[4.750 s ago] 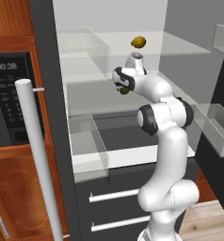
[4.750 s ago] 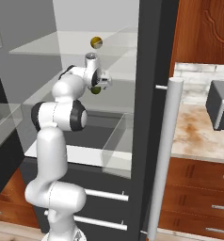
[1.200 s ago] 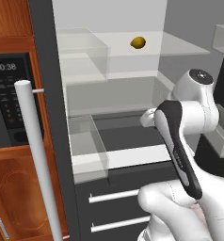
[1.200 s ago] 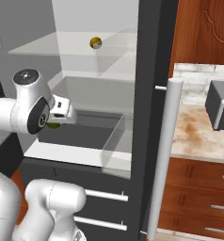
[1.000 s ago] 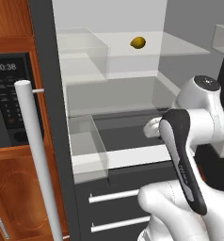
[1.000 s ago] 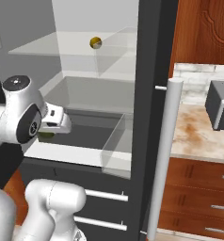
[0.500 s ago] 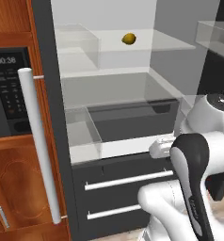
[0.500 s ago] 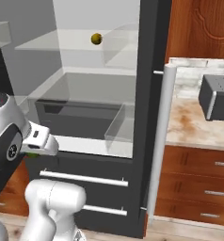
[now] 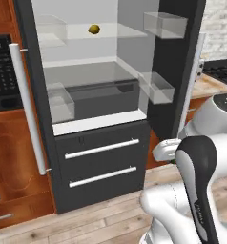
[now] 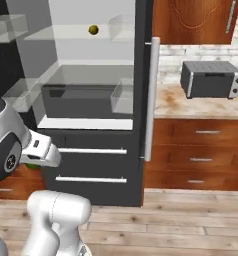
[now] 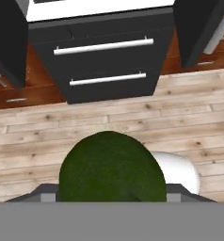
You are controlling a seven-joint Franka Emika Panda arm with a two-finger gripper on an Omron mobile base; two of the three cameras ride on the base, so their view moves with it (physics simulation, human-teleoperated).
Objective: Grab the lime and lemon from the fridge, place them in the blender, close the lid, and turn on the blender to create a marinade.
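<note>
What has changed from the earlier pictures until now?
The arm pulled the lime out of the fridge and swung low, and the base backed away. The gripper keeps holding the lime. The lemon stayed on its upper shelf; the fridge doors stayed open.

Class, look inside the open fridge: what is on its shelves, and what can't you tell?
Inside the tall dark grey fridge, a small yellow oval lemon sits on the upper glass shelf. The clear bins look empty. The closed dark lower drawers hide their contents.
</note>
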